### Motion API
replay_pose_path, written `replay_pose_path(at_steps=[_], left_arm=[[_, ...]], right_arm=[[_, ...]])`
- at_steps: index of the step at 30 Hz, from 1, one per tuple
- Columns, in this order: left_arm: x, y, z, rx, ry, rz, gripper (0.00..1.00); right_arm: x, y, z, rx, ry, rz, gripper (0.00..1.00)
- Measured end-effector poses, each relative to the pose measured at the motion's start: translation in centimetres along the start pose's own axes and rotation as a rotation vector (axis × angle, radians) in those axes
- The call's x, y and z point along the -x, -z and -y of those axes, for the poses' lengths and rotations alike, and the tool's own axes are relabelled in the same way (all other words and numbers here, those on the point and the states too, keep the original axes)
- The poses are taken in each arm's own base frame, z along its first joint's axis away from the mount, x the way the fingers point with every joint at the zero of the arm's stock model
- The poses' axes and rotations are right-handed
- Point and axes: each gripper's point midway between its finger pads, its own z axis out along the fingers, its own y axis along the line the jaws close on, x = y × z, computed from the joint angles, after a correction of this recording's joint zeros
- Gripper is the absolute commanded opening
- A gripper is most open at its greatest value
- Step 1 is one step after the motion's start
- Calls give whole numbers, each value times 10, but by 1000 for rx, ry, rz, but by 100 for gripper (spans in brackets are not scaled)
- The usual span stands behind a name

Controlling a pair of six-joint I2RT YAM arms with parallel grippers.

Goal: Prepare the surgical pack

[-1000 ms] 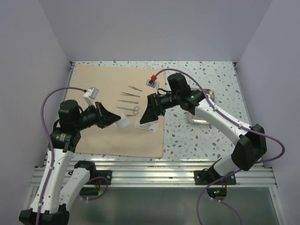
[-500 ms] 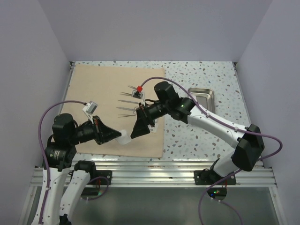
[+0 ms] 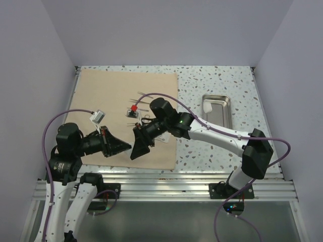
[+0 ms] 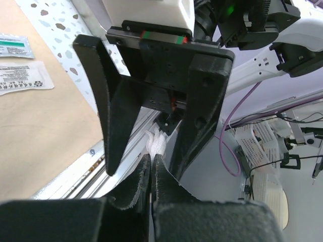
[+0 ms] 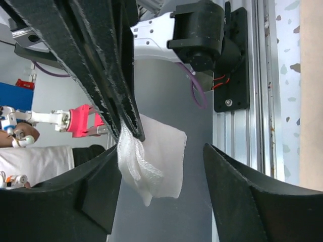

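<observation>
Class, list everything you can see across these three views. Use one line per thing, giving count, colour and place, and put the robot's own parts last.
table: one, white speckled, under everything
cloth: one, tan, flat on the table's left half
tray: one, shiny steel, on bare table right of the cloth
instruments: at least two, thin steel, on the cloth, partly hidden by the right arm
packets: two, white, on the cloth
gauze pad: one, white, in the air between both grippers
rail: one, silver, along the near edge
left gripper: one, black, shut on the gauze pad
right gripper: one, black, open around the gauze pad
arms: two, white and black, left arm and right arm bolted at the rail
</observation>
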Motion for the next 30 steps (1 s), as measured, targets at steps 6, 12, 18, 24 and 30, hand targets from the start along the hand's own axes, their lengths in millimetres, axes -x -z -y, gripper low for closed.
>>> replay_pose_path(at_steps=[6,12,18,24,30], left_arm=[[3,-5,-9,15,24,-17,46],[19,-22,-59,197,114,-33,86],[49,-32,-138,529,224,-8,86],[56,-49,-215,761,337,-95,82],[67,-72,-266,842,386,-179,77]], right_arm=[[8,0,5,-25,5,33,0],[13,25,53,-170,-89,100,0],[10,137,164,-537,-350,258,0],[-33,276,238,-894,-631,405,0],[-83,354,271,-1092,-826,455,0]])
